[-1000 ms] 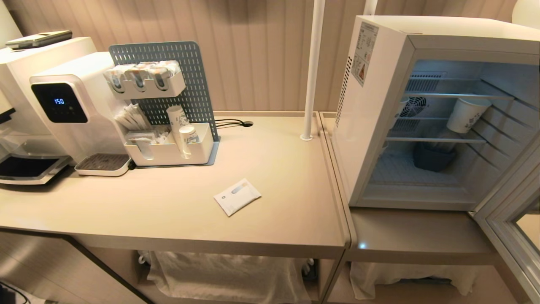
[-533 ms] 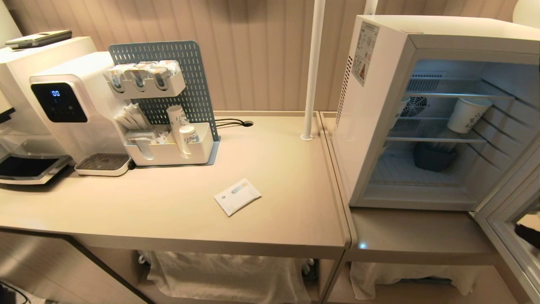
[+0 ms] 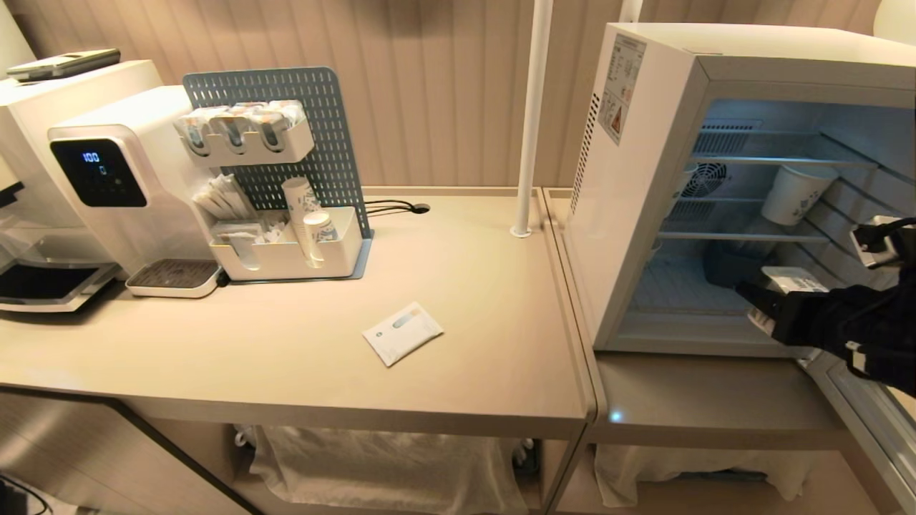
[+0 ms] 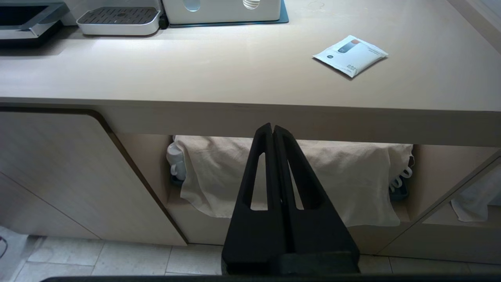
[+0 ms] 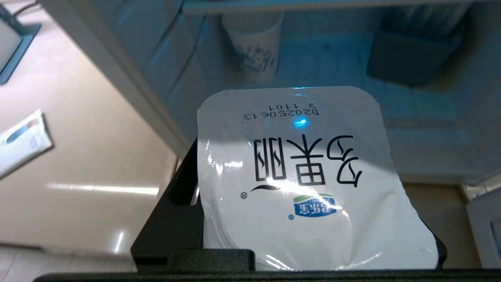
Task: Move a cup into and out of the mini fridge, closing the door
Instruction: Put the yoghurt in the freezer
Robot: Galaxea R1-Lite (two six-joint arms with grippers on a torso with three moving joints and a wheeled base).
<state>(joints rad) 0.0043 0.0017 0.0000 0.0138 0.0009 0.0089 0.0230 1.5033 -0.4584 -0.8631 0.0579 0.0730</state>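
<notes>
Warm, even light – bluish glow inside the mini fridge [image 3: 647,179], edges blurred.

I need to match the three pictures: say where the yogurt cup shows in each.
Head view: the cup is at right, in the right gripper, before the open fridge.
Left wrist view: not in it.
Right wrist view: centre, lid up.
Shared landmark: the white packet on the counter.

head cam high; wrists close-up

"D2025 06 13" on cup lid [image 5: 301,176]
</notes>
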